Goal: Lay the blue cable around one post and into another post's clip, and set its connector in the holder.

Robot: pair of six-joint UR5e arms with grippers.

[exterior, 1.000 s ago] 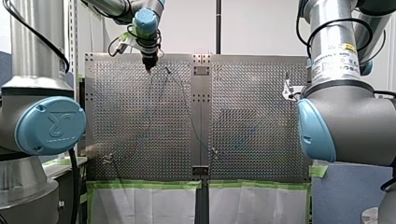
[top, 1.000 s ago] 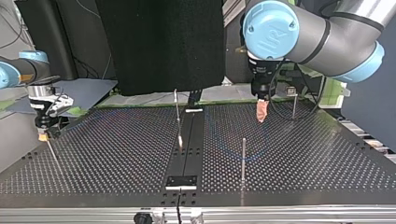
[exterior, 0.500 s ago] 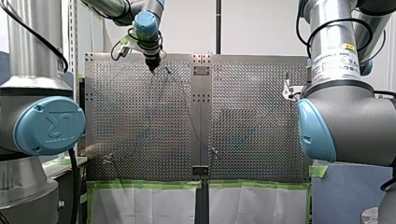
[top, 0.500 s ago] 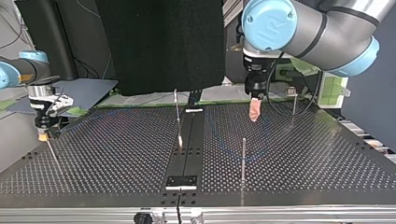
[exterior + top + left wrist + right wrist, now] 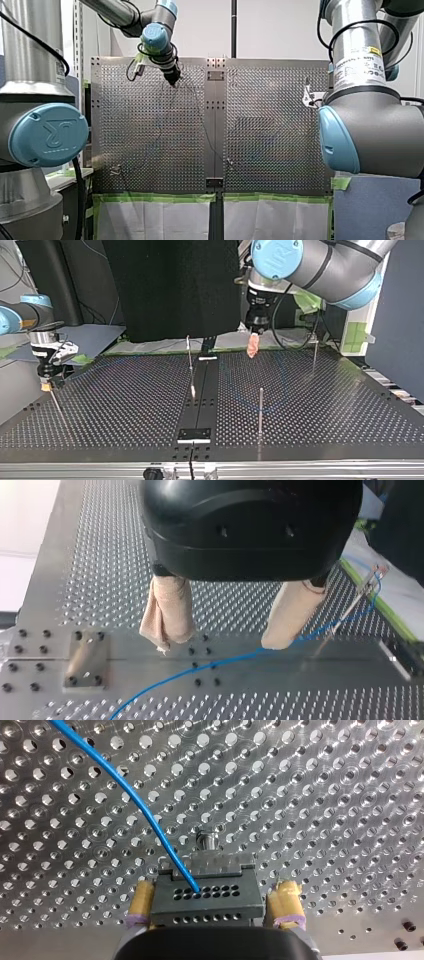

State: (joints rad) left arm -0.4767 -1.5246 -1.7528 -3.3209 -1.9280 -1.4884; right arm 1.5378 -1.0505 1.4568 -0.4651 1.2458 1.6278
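The blue cable ends in a grey connector with rows of holes. That connector sits on a post's holder, between the yellow pads of my right gripper, which stands open around it. At the top view's left, my right gripper hangs low over a thin post. My left gripper is open, its beige pads empty, high above the table, to the side of the centre strip. In the top view my left gripper hovers near the far edge.
Thin upright posts stand on the perforated table. A post with a clip carries the cable beside my left gripper. A small metal block is bolted to the centre strip. Green tape lines the table's edge.
My left arm has swung toward the top view's left and back, its gripper tilting and staying open. My right arm and the connector have not moved.
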